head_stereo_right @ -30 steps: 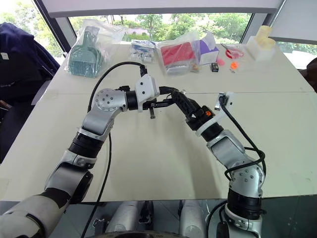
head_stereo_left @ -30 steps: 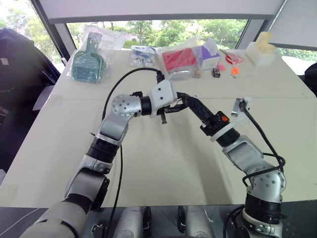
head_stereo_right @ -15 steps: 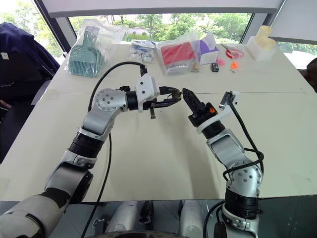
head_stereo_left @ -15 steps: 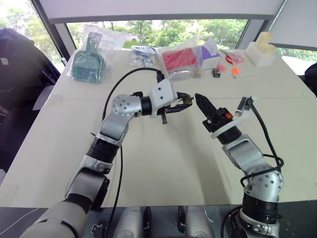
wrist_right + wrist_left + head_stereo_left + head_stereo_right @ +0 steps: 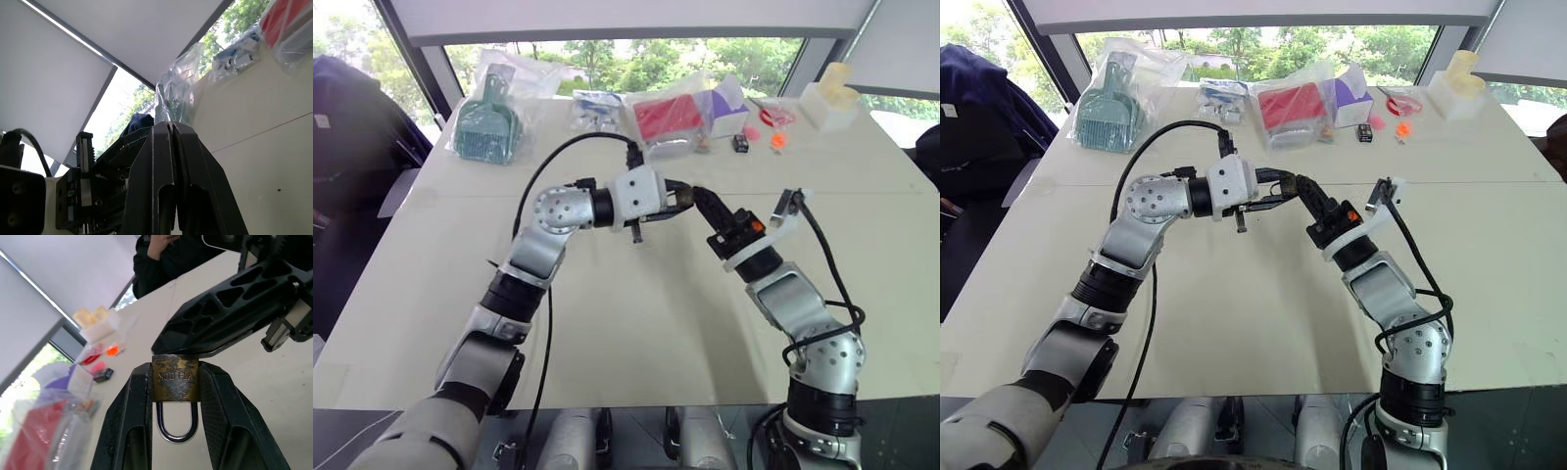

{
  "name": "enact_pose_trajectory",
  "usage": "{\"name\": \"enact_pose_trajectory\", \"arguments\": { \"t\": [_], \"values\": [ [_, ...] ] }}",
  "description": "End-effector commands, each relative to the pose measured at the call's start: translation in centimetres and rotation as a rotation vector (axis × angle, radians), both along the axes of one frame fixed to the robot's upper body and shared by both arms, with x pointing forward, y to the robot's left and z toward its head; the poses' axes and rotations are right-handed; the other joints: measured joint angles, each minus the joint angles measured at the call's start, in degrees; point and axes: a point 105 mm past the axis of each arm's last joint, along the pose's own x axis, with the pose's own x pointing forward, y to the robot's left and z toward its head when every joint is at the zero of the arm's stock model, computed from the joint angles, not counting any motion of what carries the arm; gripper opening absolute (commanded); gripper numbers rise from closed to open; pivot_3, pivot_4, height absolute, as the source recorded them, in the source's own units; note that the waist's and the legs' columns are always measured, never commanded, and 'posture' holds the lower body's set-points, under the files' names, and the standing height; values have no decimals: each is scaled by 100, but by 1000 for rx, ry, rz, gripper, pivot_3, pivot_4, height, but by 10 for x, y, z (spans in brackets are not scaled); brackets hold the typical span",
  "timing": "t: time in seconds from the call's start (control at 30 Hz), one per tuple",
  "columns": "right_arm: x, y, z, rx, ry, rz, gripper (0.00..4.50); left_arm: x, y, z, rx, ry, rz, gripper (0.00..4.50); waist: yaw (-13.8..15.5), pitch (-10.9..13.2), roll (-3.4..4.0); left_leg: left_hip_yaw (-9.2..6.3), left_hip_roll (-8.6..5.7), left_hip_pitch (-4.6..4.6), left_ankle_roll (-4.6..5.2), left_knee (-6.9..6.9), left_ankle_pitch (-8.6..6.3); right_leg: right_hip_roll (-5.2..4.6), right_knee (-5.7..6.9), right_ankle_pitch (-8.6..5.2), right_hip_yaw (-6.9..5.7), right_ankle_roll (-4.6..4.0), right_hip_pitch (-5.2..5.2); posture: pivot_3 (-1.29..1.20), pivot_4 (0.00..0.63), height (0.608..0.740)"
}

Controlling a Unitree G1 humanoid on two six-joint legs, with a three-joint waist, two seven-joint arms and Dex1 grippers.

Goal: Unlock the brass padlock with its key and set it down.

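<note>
Brass padlock [image 5: 175, 378] stays clamped in the left claw [image 5: 175, 396]; the right claw [image 5: 701, 199], now closed again, has returned to its keyhole end, so unlocking seems under way

Both arms reached in over the middle of the frame, meeting just above centre. The left gripper [image 5: 175, 382] pointed across toward the right side, its two black fingers [image 5: 134, 401] clamped on the brass padlock [image 5: 175, 385]. The right gripper [image 5: 697, 195] angled up and leftward, its fingers pressed together, tips right at the left gripper's tips.
</note>
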Motion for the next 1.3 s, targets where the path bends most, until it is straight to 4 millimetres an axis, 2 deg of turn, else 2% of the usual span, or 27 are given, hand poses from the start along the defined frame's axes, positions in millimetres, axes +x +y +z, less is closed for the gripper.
{"name": "enact_pose_trajectory", "arguments": {
  "t": [0.03, 0.2, 0.33, 0.53, 0.6, 0.73, 0.77, 0.83, 0.97, 1.13, 1.3],
  "values": [
    [5, -6, -2, 35, 29, -42, 60, -18, -10, 19, -34, -184, -51, 748, 2, 0, 0, 0, 0, 0, 0, 0, 0, 0, 0, 0, 0, 0, 0, 0, 150, 735],
    [7, -7, -5, 58, 56, -53, 60, -13, -10, 27, -62, -358, 10, 748, 1, 0, 0, 0, 0, 0, 10, 0, -6, -1, -1, 0, 0, 0, 0, 0, 150, 735],
    [11, -7, -7, 136, 99, -70, 60, -12, -10, 38, -107, -567, 75, 748, 0, 0, 0, 0, 0, 0, 21, -3, -12, -1, 0, 1, 0, 1, -2, 0, 150, 735],
    [15, -10, -2, 294, 151, -66, 60, -12, -10, 34, -74, -757, 93, 748, -1, 0, 1, 2, 1, 0, 21, -5, -13, -1, 0, 2, -1, 2, -2, 0, 150, 735],
    [14, -9, 1, 261, 127, -66, 60, -9, -11, 27, -67, -694, 74, 748, 4, 0, 1, 2, 1, 0, 21, -6, -13, -1, 0, 1, 0, 2, -2, 0, 150, 735],
    [0, -4, 14, 27, -41, -31, 60, 3, -8, 6, -5, -433, 40, 748, 6, 1, 2, 7, 0, -1, 21, -5, -12, -4, -3, 0, 0, 0, -1, 0, 150, 735],
    [-4, -4, 18, -6, -83, -20, 580, 5, -6, 4, 4, -400, 34, 748, -6, 1, 2, 9, 0, -2, 21, -5, -12, -5, -7, -1, 0, -3, -2, 0, 150, 735],
    [-5, -6, 21, -65, -131, -18, 1326, 7, -4, 2, 15, -335, 22, 748, -20, 1, 3, 11, 1, -2, 21, -6, -13, -5, -8, -1, 0, 0, -4, 0, 150, 735],
    [-5, -11, 21, -227, -191, 15, 3349, 5, -1, -8, 52, -266, -18, 748, -31, 2, 4, 11, 4, 0, 23, -6, -13, -2, -2, 0, -1, 2, -5, 0, 150, 735],
    [-13, -12, 13, -327, -210, 101, 3349, 1, -2, -1, 14, -236, -35, 748, 13, 2, 4, 9, 4, 0, 26, -4, -15, -4, -4, 1, -1, 2, -3, 0, 150, 735],
    [-12, -15, 6, -346, -197, 108, 3349, -6, -5, 1, 6, -246, -60, 748, 11, 2, 4, 8, 3, -1, 29, -3, -17, -5, -7, 1, -1, 2, -2, 0, 150, 735]
  ]
}}
